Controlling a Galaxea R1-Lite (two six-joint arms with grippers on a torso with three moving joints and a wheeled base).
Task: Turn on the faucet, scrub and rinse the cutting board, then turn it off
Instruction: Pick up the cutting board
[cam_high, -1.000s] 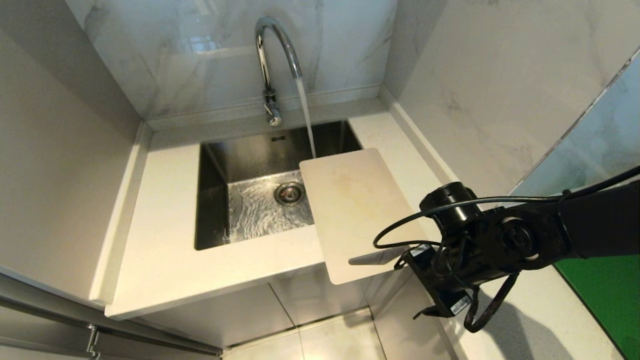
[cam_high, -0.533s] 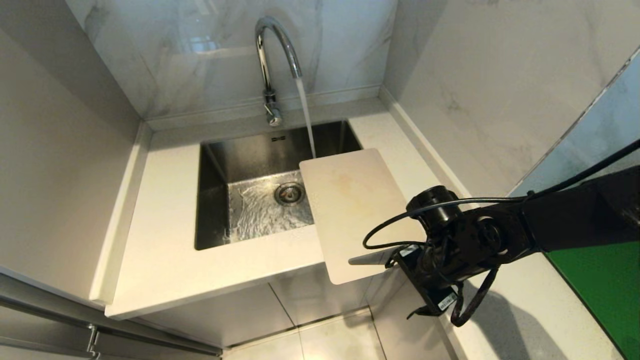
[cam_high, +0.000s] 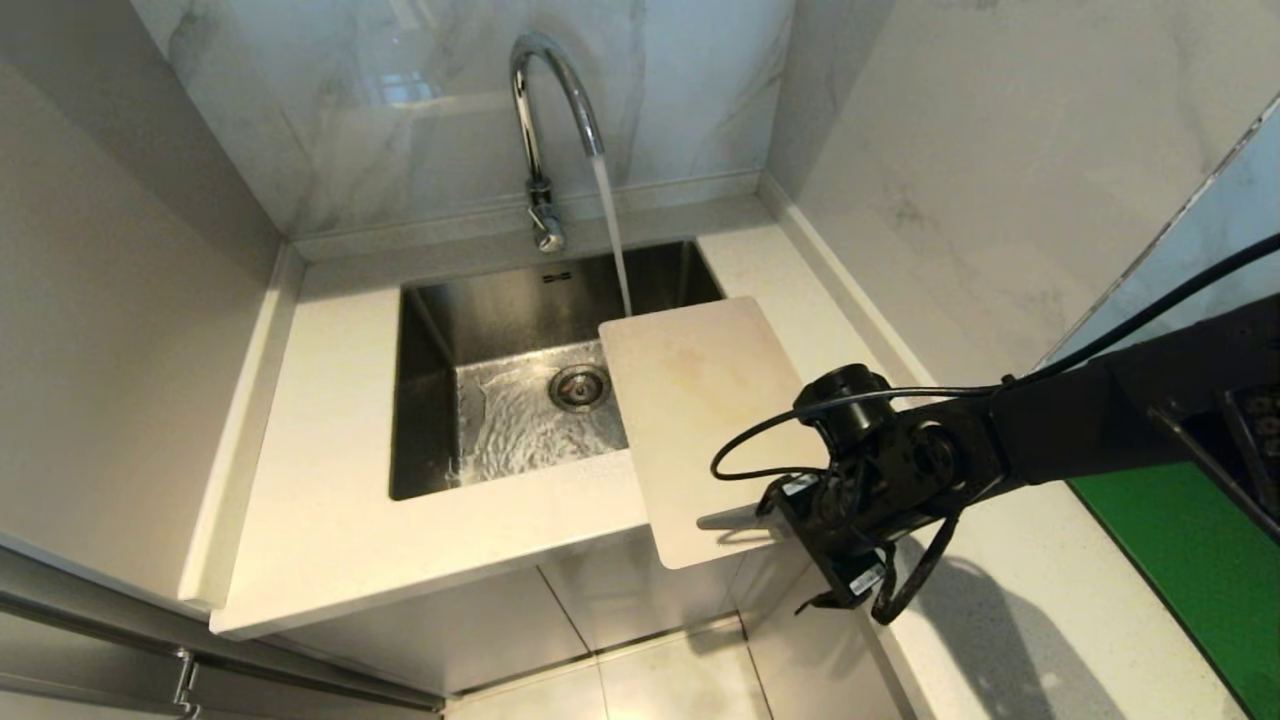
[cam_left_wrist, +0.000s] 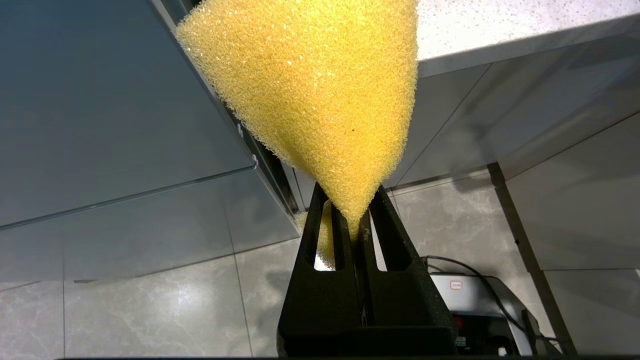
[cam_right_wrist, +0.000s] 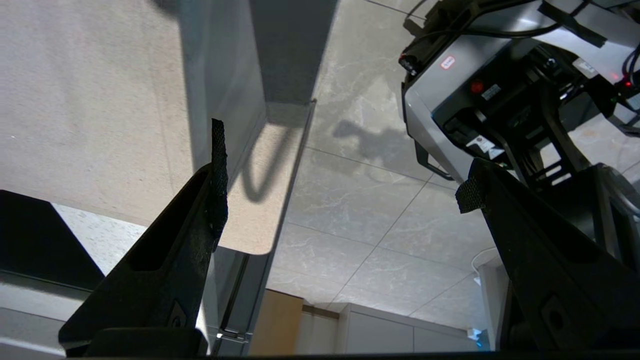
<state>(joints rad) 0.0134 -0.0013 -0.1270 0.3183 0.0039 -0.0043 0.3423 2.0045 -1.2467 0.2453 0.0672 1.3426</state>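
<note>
Large flat off-white plastic cutting board (cam_high: 705, 420) with rounded corners and a faint yellowish stain, lying on the pale stone countertop (cam_high: 330, 520) at the right of the steel sink (cam_high: 500, 400), far corner jutting over the basin, near end overhanging the counter's front edge. Judged stiff and fairly light, probably slick once wet, so best taken at the overhanging near end, where one finger can pass under and one over; slot handle not made out from here. Right gripper (cam_right_wrist: 340, 170) just beside that near edge, jaws spread wide, nothing between them, board's rounded corner showing past one finger in the right wrist view. Tall shiny chrome gooseneck faucet (cam_high: 545, 130) behind the sink, running, stream landing in the basin just off the board's far corner. Left gripper (cam_left_wrist: 352, 225) low beside the cabinet fronts, out of the head view, jaws pressed together on a yellow sponge (cam_left_wrist: 320, 95). Little in the way: marble wall close on the right, counter edge below the board limiting the lower finger's reach, black cable (cam_high: 760, 440) looping over the board's near end.
</note>
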